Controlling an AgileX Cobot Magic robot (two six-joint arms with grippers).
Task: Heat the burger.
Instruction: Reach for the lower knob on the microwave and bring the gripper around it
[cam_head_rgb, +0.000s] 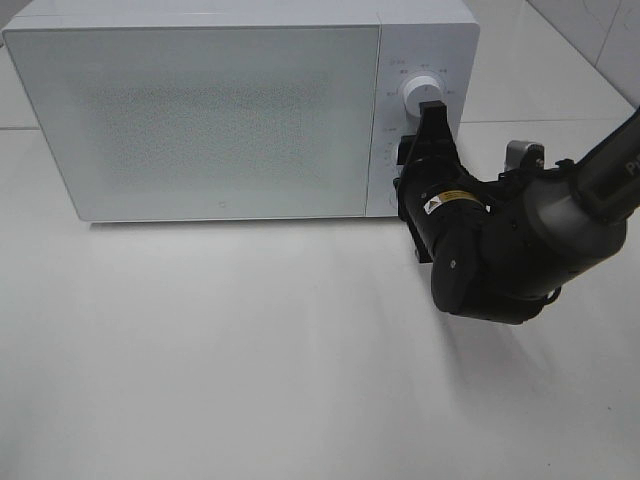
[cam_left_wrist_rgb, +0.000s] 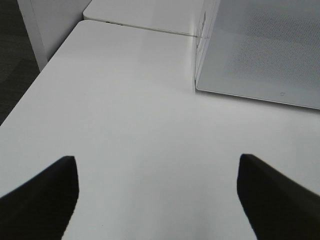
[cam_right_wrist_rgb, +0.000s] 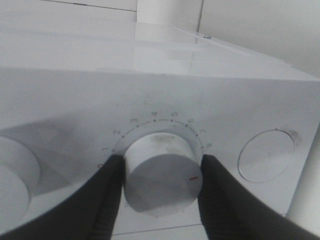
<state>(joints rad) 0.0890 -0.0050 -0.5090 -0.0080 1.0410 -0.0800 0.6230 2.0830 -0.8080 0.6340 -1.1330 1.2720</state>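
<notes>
1. Exterior high view: the white table (cam_head_rgb: 250, 390) fills most of my screen.
2. The white microwave (cam_head_rgb: 200, 110) stands at the table's far edge with its frosted door (cam_head_rgb: 200, 120) closed. I cannot see through the door.
3. The black right arm (cam_head_rgb: 500, 250) reaches in from the right toward the microwave's control panel (cam_head_rgb: 395, 150), which is right of the door.
4. On my left wrist view the left gripper (cam_left_wrist_rgb: 160, 200) hangs over bare table near the microwave's front corner. Its two dark fingers (cam_left_wrist_rgb: 45, 195) are spread wide with nothing between them.
5. The right gripper (cam_right_wrist_rgb: 161, 175) is clamped on the dial (cam_head_rgb: 418, 92), the upper one on the panel. On the right wrist view one black finger (cam_right_wrist_rgb: 107, 195) presses each side of it.
6. Small numerals (cam_right_wrist_rgb: 154, 116) arc around the dial on the panel face.
7. A short red mark (cam_right_wrist_rgb: 193, 177) sits on the dial's face, near one finger.
8. The burger shows in none of my views, so I cannot tell where it is.
</notes>
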